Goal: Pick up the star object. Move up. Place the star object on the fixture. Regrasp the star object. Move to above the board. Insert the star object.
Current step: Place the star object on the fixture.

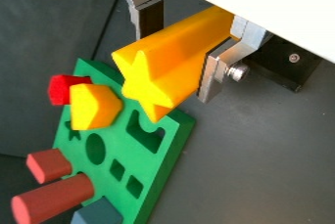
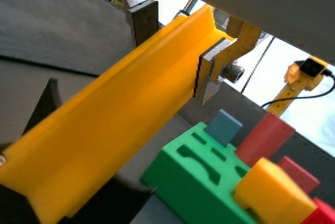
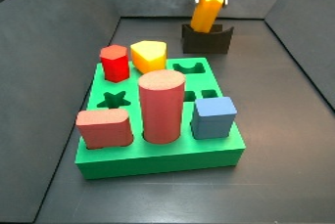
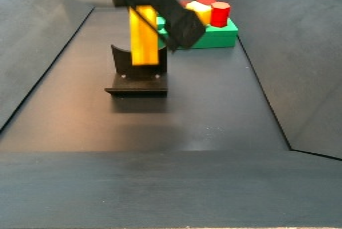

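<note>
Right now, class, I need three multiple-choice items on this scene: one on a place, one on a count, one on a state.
1. Where is the star object?
A. above the fixture
B. lying on the board
C. on the floor

2. How many red pieces stand in the board in a side view?
A. one
B. three
C. five

3. What is the gripper doing?
A. open, empty
B. shut on the blue piece
C. shut on the star object

Answers: 1 A, it hangs over the dark fixture; 2 B, hexagon, cylinder, block; 3 C, fingers clamp its sides in both wrist views.
</note>
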### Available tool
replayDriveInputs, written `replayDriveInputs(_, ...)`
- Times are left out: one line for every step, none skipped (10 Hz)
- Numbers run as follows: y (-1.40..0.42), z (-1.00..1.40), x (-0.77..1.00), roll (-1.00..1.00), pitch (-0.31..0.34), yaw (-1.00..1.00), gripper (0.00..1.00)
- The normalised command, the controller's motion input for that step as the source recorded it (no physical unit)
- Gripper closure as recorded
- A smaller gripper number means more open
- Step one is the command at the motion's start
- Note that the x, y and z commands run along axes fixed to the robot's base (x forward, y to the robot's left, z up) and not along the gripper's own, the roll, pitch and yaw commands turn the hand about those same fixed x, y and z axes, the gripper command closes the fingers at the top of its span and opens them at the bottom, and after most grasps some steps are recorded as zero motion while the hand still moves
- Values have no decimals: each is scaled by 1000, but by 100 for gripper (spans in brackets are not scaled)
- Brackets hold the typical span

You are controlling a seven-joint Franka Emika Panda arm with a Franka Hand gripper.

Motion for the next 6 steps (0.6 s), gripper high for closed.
replayDriveInputs(18,-904,111,-53,-117,-8,100)
replayDriveInputs(7,-729,92,-50,-99,15,100)
replayDriveInputs(-3,-518,80,-49,-77,33,100)
replayDriveInputs(-7,-387,70,-55,-64,39,100)
replayDriveInputs(-7,-277,59,-51,-47,38,100)
replayDriveInputs(-5,-179,47,-50,-37,29,100)
